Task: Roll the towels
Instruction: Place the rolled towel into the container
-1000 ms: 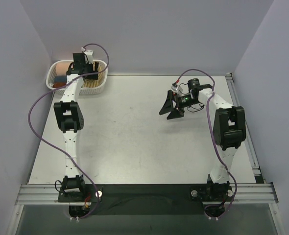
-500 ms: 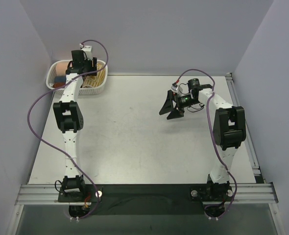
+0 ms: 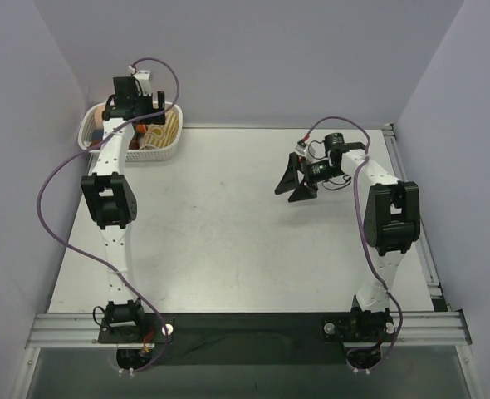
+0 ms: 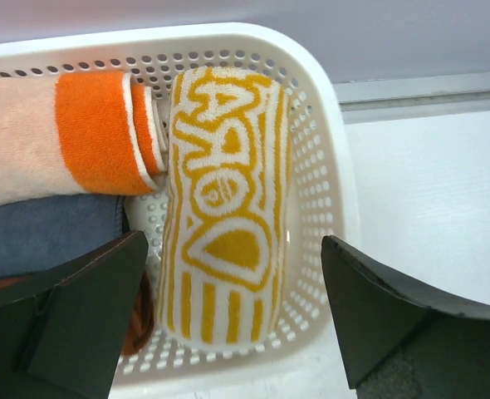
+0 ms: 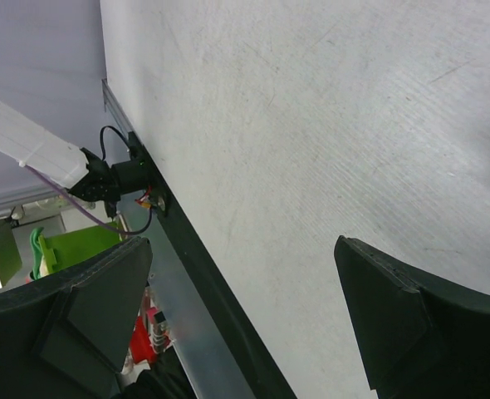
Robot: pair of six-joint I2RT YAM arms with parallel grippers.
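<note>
The yellow-and-white towel (image 4: 224,216) lies rolled up in the right part of a white perforated basket (image 4: 332,166), its lettering facing up. In the top view the towel (image 3: 165,133) shows at the basket's right side, at the table's far left corner. My left gripper (image 4: 232,238) is open and empty, hovering above the basket with the roll between its fingers and not touching it; in the top view the gripper (image 3: 133,123) is over the basket (image 3: 158,155). My right gripper (image 3: 291,186) is open and empty above the bare table at the right, also seen in the right wrist view (image 5: 243,241).
A peach-and-orange roll (image 4: 54,137), a grey-blue roll (image 4: 46,233) and a reddish-brown one (image 4: 137,320) fill the basket's left part. Grey walls stand close behind and on both sides. A metal rail (image 3: 245,326) runs along the near table edge.
My left gripper has drawn up and back-left over the basket, open, leaving the yellow roll lying in it. My right gripper has shifted slightly to the right.
</note>
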